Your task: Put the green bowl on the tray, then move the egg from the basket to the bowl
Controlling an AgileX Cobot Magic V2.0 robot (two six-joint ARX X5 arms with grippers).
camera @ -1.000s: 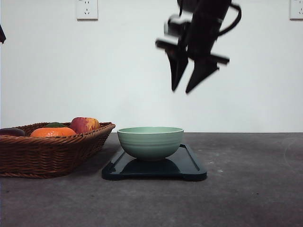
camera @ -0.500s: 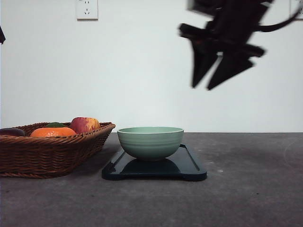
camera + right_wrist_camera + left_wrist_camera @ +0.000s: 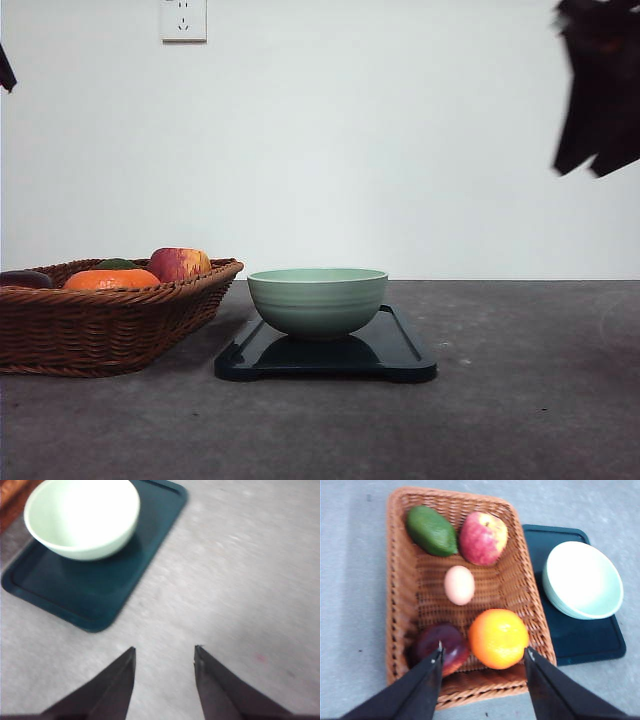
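I judge the first step complete: the green bowl (image 3: 317, 300) sits upright on the tray (image 3: 400, 350), toward its end nearest the basket (image 3: 110, 320), and it is empty. The step in hand is the egg transfer, not yet begun. From my left wrist camera the egg (image 3: 459, 584) lies loose on the basket floor near its centre, with the apple (image 3: 483, 538) at roughly 1 o'clock from it, the avocado (image 3: 431, 530) at 11 o'clock, the orange (image 3: 498, 638) at 5 o'clock and a dark red fruit (image 3: 442, 647) at 7 o'clock; it touches none of them that I can see. My left claw (image 3: 482, 652) is spread wide and holds nothing, hanging above the basket's near rim. My right claw (image 3: 164, 650) is likewise parted and empty, raised well clear over bare worktop (image 3: 240, 570) beside the tray; in the front camera it appears as a dark shape at the 2 o'clock corner. The next move, in my assessment, calls for the left claw to advance past the orange and dark fruit, descend centred on the egg, and close gently, since the egg could roll or crack.
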